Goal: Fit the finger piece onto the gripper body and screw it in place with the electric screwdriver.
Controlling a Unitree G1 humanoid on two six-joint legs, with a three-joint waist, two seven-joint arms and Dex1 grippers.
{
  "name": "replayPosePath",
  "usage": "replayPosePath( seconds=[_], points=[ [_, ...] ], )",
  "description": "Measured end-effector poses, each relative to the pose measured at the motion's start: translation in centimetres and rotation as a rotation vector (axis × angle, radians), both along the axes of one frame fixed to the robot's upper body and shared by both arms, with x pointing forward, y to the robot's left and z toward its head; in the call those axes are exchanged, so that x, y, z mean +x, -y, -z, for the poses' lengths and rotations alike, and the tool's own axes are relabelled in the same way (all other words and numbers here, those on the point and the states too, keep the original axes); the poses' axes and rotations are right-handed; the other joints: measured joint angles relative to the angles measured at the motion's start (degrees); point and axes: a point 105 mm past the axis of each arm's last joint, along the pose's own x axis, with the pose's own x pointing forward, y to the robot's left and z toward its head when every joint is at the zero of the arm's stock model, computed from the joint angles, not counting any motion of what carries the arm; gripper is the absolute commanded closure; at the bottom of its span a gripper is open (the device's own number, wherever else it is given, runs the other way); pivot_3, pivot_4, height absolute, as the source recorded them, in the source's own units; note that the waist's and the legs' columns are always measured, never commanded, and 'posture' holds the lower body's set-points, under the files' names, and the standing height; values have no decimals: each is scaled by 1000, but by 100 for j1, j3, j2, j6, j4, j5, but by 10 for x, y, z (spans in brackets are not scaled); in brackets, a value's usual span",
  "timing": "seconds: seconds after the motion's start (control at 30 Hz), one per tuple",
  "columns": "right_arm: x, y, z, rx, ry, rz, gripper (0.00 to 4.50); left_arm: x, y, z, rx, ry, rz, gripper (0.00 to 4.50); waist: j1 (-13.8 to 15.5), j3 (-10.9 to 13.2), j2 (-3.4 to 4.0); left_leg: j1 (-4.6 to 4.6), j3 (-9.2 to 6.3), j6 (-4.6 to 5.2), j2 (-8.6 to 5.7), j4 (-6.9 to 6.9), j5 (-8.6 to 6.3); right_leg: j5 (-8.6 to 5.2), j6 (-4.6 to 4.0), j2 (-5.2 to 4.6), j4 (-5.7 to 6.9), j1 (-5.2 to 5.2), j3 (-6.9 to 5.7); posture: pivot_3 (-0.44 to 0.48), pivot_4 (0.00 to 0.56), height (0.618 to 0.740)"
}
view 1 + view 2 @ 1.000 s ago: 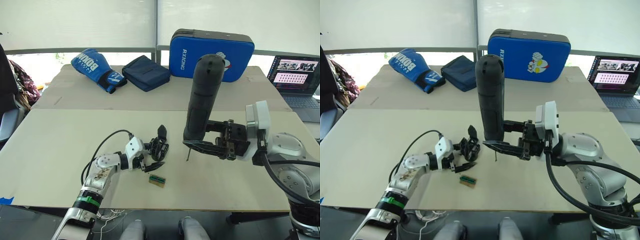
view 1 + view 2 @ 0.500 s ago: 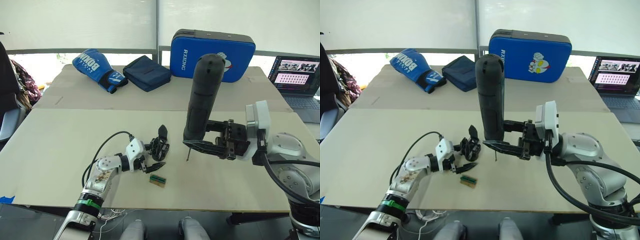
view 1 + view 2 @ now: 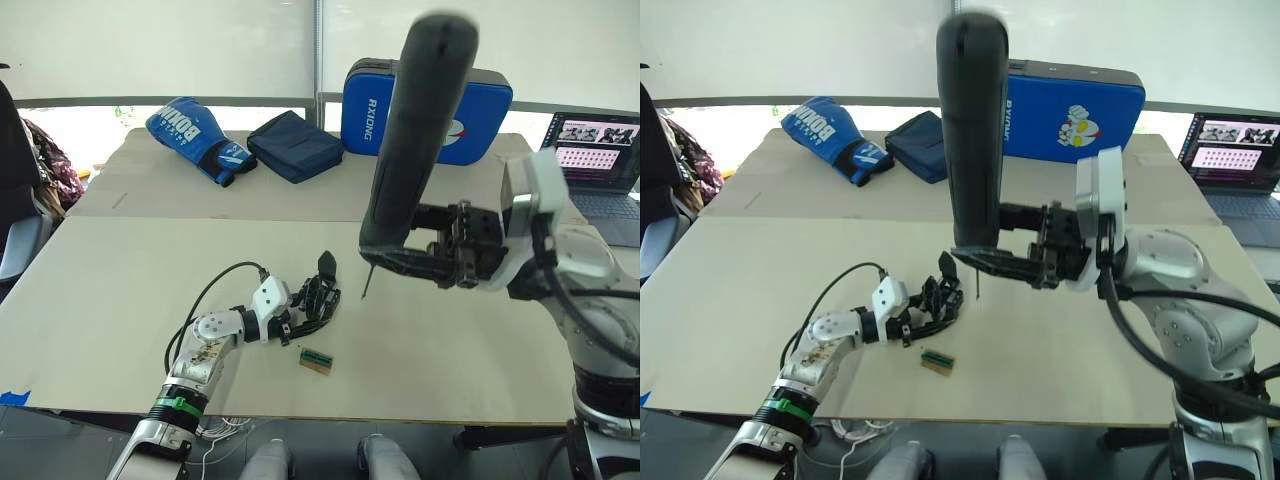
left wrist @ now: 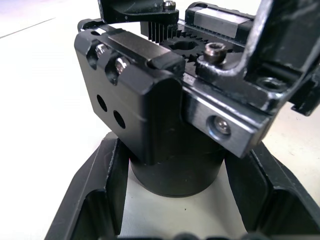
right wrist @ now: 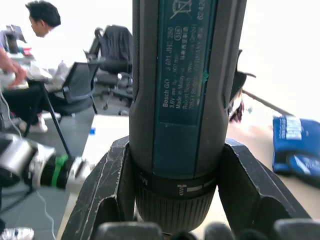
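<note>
The gripper body (image 3: 316,300), a small chunky black block with silvery screws, stands on the table with my left gripper (image 3: 298,320) shut on its round base. In the left wrist view both fingers (image 4: 100,190) press against that base (image 4: 175,172). The finger piece (image 3: 326,264), a pointed black blade, rises from the block's far side. My right gripper (image 3: 388,260) is shut on the lower end of the electric screwdriver (image 3: 418,130), which it holds upright and slightly tilted. The thin bit (image 3: 365,283) hangs just right of the finger piece, apart from it.
A tiny green-topped brown block (image 3: 316,361) lies in front of the gripper body. At the back are a blue boxing glove (image 3: 195,137), a navy pouch (image 3: 292,146) and a blue pad (image 3: 490,110). A laptop (image 3: 597,150) sits far right. A seated person (image 5: 40,30) is off to my left.
My right gripper has lifted the screwdriver and carried it a little left, tilting its top rightward; the bit tip is now higher and nearer the finger piece. The left gripper has closed on the gripper body.
</note>
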Motion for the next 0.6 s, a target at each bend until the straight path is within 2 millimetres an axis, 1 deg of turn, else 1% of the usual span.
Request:
replayPosePath(
  seconds=[0.1, 0.2, 0.43, 0.6],
  points=[
    [3, -8, -17, 32, 8, -19, 2585, 0, 1, 0, 1, -2, 3, 2218, 7, -1, 1, 0, -1, 0, 1, -1, 0, 0, 0, 1, 0, -1, -1, 0, 150, 740],
    [6, -20, -25, 51, -11, -47, 2585, 0, 1, 0, 2, -4, 5, 2218, 4, -1, 2, -1, -2, 0, 0, 0, 0, 0, -1, -1, 2, -1, -1, 0, 150, 740],
    [11, -51, -26, 44, -70, -100, 2585, -1, 1, 0, 3, -7, 4, 2218, 6, -3, 3, -3, -4, 0, 0, 0, 0, 1, -2, 0, 2, -5, -3, 0, 150, 740],
    [21, -60, -17, 20, -105, -80, 2585, -1, 1, 0, 3, -13, -3, 2218, -4, -3, 3, -4, -3, 0, -1, -1, 0, 1, -2, -1, 3, -7, -2, 0, 150, 740]
  ],
)
